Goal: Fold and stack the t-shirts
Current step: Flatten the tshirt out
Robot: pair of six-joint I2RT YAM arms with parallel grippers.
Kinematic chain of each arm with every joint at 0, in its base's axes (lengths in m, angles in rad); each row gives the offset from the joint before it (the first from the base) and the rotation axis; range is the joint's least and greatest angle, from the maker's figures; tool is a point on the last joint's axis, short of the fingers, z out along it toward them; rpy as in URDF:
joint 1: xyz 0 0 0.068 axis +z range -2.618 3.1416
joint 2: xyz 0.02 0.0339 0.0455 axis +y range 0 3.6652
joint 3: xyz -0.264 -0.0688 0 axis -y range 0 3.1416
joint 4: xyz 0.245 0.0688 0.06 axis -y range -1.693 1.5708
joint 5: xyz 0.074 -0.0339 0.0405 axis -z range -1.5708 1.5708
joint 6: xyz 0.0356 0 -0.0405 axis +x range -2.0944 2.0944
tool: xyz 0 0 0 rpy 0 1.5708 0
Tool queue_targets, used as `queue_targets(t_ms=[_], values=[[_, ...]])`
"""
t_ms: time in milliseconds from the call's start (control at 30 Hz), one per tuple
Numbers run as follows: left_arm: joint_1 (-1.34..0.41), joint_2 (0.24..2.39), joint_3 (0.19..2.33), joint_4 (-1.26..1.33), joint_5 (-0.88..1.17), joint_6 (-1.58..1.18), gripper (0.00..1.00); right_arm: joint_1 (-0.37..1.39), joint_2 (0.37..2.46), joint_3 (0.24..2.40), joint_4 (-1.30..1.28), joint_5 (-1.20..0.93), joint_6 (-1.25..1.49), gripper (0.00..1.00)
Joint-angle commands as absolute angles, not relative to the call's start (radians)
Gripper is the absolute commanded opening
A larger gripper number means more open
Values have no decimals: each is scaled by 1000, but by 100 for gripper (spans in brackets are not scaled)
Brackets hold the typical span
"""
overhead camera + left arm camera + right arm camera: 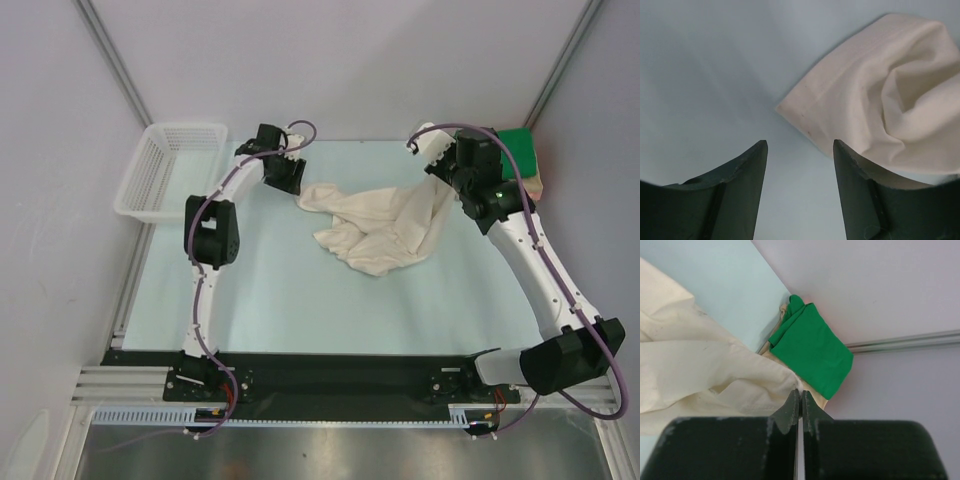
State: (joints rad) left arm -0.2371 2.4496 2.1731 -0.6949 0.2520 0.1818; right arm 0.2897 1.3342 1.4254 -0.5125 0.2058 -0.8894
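Note:
A cream-white t-shirt point(385, 228) lies crumpled on the pale table, stretched from left to right. My right gripper point(800, 392) is shut on a corner of this shirt point(705, 365) and holds it up near the far right. My left gripper point(800, 144) is open and empty, just above the table, with the shirt's left corner point(880, 100) in front of its right finger. A folded bright green t-shirt point(520, 152) lies on a peach-tan one point(538, 183) at the far right corner; both also show in the right wrist view, the green point(812, 347) over the tan point(817, 395).
A white plastic lattice basket point(165, 170) stands at the far left corner of the table. Grey walls with metal rails close the back and sides. The arms' bases sit on a black strip point(340, 375) at the near edge.

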Motion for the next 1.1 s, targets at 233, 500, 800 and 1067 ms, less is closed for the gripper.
queue_targets(t_ms=[233, 500, 800, 1067], values=[[-229, 2506, 2290, -680, 279, 146, 59, 308, 1364, 1502, -503, 256, -865, 0], [-250, 2513, 2292, -692, 293, 152, 51, 350, 1388, 1520, -486, 275, -884, 0], [-252, 2543, 2307, -767, 314, 141, 51, 354, 1376, 1513, -463, 273, -910, 0], [-261, 2543, 2322, -756, 299, 146, 45, 357, 1373, 1503, -449, 256, -891, 0]])
